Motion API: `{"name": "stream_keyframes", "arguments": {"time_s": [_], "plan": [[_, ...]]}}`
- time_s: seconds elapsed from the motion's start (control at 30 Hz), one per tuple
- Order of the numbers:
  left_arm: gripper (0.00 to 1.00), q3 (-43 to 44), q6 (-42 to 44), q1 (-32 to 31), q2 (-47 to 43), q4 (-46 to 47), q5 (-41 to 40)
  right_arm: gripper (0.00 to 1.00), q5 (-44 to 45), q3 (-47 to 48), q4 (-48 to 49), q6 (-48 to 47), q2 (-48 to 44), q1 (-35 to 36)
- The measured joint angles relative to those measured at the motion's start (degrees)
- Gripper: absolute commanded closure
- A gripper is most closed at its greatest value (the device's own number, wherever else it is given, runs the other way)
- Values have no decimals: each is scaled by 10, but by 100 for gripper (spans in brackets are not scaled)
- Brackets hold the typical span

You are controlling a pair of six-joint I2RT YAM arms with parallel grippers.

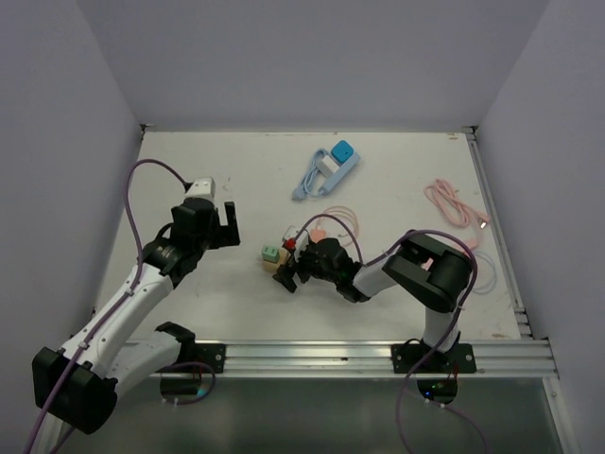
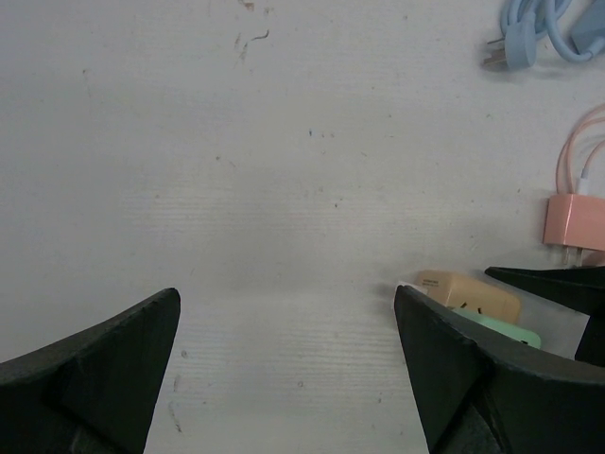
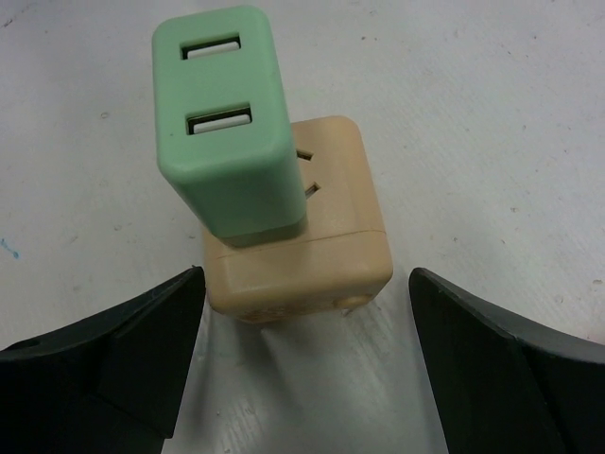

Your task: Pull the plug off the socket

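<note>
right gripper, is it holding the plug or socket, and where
Nothing is held: the right gripper stands open either side of the beige socket, touching neither it nor the green plug.

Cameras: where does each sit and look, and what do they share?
Top external: above and behind, looking down; left arm and right arm show.
Left wrist: on its arm, facing the table; open left hand frames it.
Right wrist: facing green plug in beige socket; open right hand.
Shared: plug and socket, all three.

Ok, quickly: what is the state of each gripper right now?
Left gripper: open, holding nothing.
Right gripper: open, its fingers on either side of the beige socket with the green plug, not gripping it.
</note>
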Motion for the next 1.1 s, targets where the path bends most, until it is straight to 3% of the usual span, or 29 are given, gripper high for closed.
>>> {"name": "stream_keyframes", "arguments": {"time_s": [0.2,0.3,0.57,0.7,1.1], "plan": [[2,0,5,2,4,4,7,19,-13,3,5,0,4,-7],[2,0,9,2,4,9,19,30,-17,3,5,-1,4,-9],[2,-9,12,5,0,24,58,81,-35,3,-16,-9,-12,-9],[2,-9,17,5,-1,30,74,100,-44,2,-48,-11,-50,-9],[7,-44,-31,2,-10,83,160,100,-37,39,-229,-10,-130,-10]]}}
